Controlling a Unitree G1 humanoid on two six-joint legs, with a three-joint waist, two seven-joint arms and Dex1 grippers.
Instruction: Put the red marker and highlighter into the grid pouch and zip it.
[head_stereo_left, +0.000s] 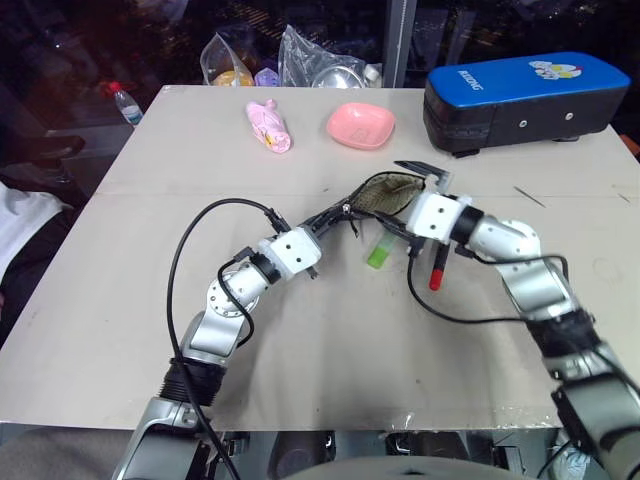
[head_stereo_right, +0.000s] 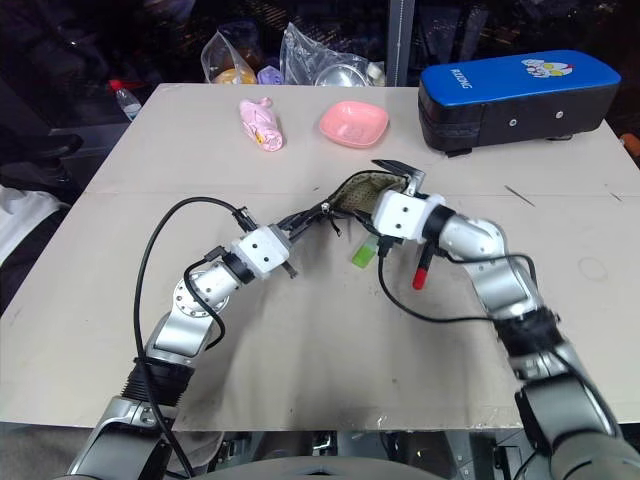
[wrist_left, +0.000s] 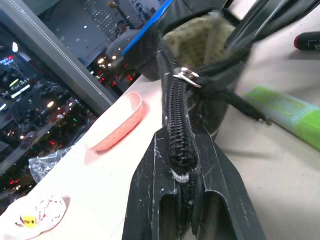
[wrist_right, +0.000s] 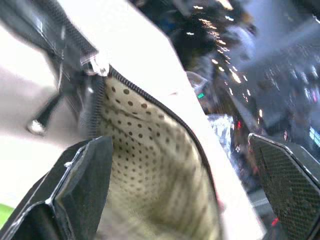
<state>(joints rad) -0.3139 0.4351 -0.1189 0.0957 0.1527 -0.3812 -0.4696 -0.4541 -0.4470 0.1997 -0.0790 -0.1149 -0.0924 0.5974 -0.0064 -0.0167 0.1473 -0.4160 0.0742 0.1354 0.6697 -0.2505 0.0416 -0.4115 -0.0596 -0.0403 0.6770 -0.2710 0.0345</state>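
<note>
Two pens (head_stereo_left: 437, 268) beside open grid pouch (head_stereo_left: 385, 192), left claw (head_stereo_left: 335, 214) gripping

Pale beige table (head_stereo_left: 120, 330), seam line running across it behind the middle. Lying on it: lime-green highlighter (head_stereo_left: 381, 248) near centre, red marker (head_stereo_left: 438, 270) just to its right, the two apart. Far side: pink soft toy (head_stereo_left: 269, 125), pink bowl (head_stereo_left: 360, 125) beside it, big black case with blue top (head_stereo_left: 527, 100) at the far right corner. Clear plastic bags (head_stereo_left: 300, 58) at the far edge. Grid pouch (head_stereo_left: 385, 193), open mouth with dotted lining, sits behind the highlighter; can't tell how much of it rests on the table.
</note>
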